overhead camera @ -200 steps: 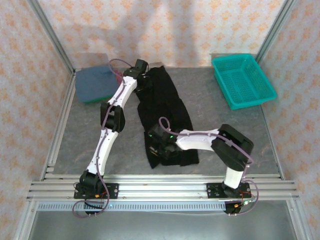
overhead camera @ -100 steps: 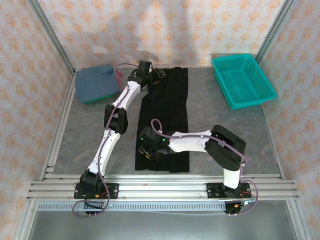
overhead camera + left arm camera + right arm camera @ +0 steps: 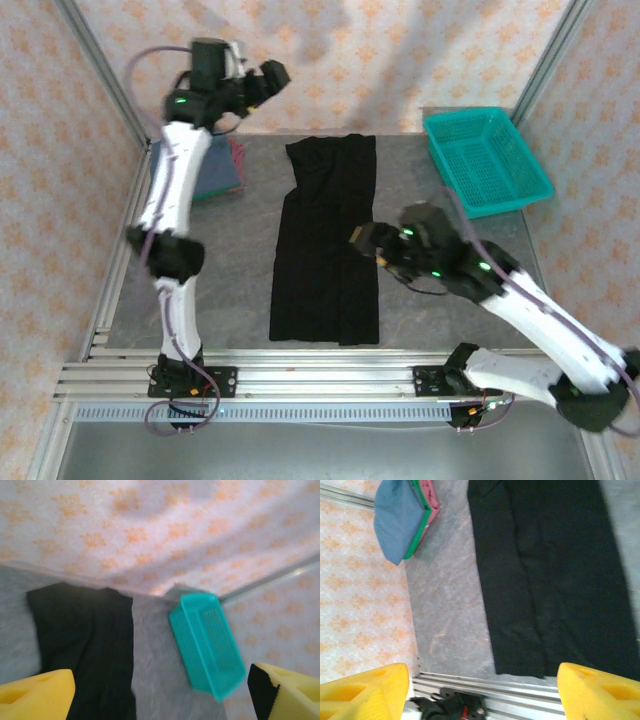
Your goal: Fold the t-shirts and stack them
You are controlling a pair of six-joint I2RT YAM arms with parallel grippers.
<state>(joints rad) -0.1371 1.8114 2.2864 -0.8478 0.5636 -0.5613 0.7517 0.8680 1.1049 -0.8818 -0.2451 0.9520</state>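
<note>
The large black t-shirt [image 3: 327, 240] lies flat as a long narrow strip down the middle of the table, also visible under both wrists [image 3: 85, 640] [image 3: 555, 575]. A folded stack with the slate-blue shirt [image 3: 400, 515] on top, then green [image 3: 418, 530] and pinkish-red [image 3: 431, 500], sits at the back left [image 3: 218, 172], partly hidden by my left arm. My left gripper [image 3: 272, 72] hangs high near the back wall, open and empty [image 3: 160, 700]. My right gripper [image 3: 362, 240] hovers at the black shirt's right edge, open and empty [image 3: 480, 695].
The teal mesh basket [image 3: 487, 160] [image 3: 207, 640] stands at the back right. Aluminium rails [image 3: 490, 687] run along the table's near edge, just below the black shirt's hem. Patterned walls close in the back and sides.
Both grippers have come off the black shirt and risen: the left swung up toward the back-left wall, the right lifted to the shirt's right side. The shirt now lies straight.
</note>
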